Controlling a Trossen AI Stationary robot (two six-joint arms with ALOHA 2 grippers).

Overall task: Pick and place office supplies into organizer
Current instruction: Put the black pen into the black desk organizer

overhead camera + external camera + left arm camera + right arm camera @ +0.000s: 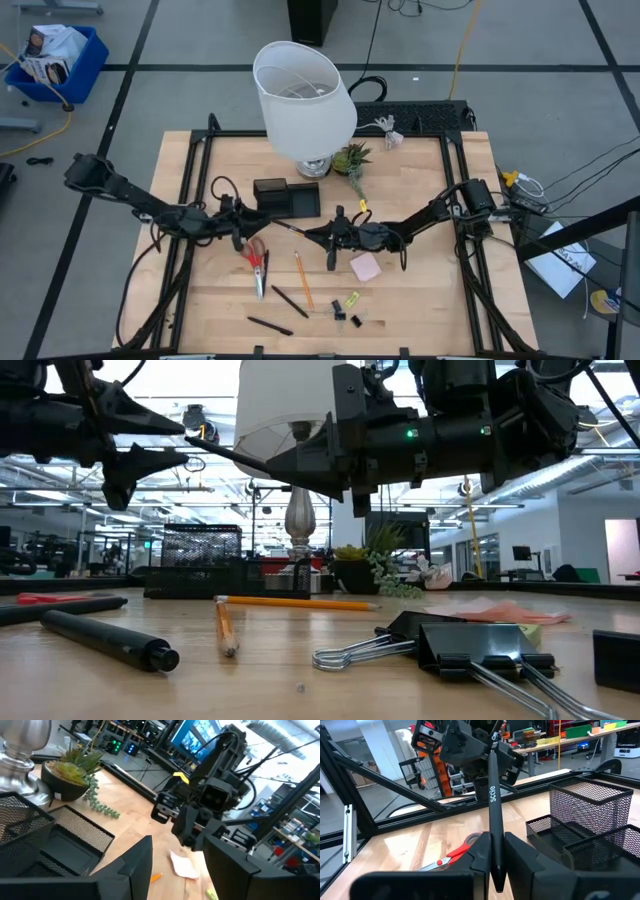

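My right gripper (318, 235) hangs above the table's middle, shut on a black pen (491, 795). The pen's free end (192, 436) points toward my left gripper (250, 226), which is open a short way off to the left. Nothing shows between its fingers in the left wrist view. The black mesh organizer (285, 197) stands just beyond both grippers, in front of the lamp. Red-handled scissors (257, 262), an orange pencil (303, 280), three black pens (289, 301), a pink sticky pad (365, 266), a yellow-green piece (352, 298) and black clips (345, 315) lie flat on the wood. My right gripper pinches the black pen between its two fingers near one end (495, 842). The fingers come level from the table's right, and the pen runs on ahead of them along their length. The pen is lifted clear, nearly level, its free end slightly raised.
A big white-shaded lamp (303, 95) and a small potted plant (352, 158) stand at the far side, behind the organizer. Black frame rails (190, 200) run along the table's left and right sides. Bare wood lies near the front right corner (440, 310).
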